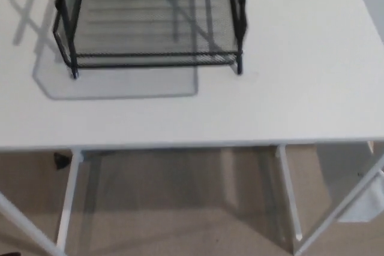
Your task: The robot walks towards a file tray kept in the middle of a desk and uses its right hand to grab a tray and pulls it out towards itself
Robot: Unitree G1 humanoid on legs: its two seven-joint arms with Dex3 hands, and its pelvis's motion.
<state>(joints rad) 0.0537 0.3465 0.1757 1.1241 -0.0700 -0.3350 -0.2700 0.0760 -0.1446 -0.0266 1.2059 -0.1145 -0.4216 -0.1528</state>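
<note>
Nearest was the beige floor (180, 232) and the white legs (66, 208) of the desk, seen from above. Beyond them the desk (288, 88) ran across the picture, its front edge facing the robot. On it, left of centre and towards the far side, stood the black mesh file tray (150, 22), its lowest tray (153, 58) fronting the robot and throwing a grey shadow on the white top. The top of the rack was cut off by the frame. A white pouch (360, 202) hung at the desk's right end.

Neither hand was in the picture, so whether their fingers were apart or closed could not be told, and nothing was held.

The step looked to be the approach, with the reach not yet begun. To do it well, the robot would need to stop square to the desk and close enough for the right arm to reach the tray's front rim, then come in low from the right, hook the rim and draw straight back, so that the rack's frame is not dragged along.
</note>
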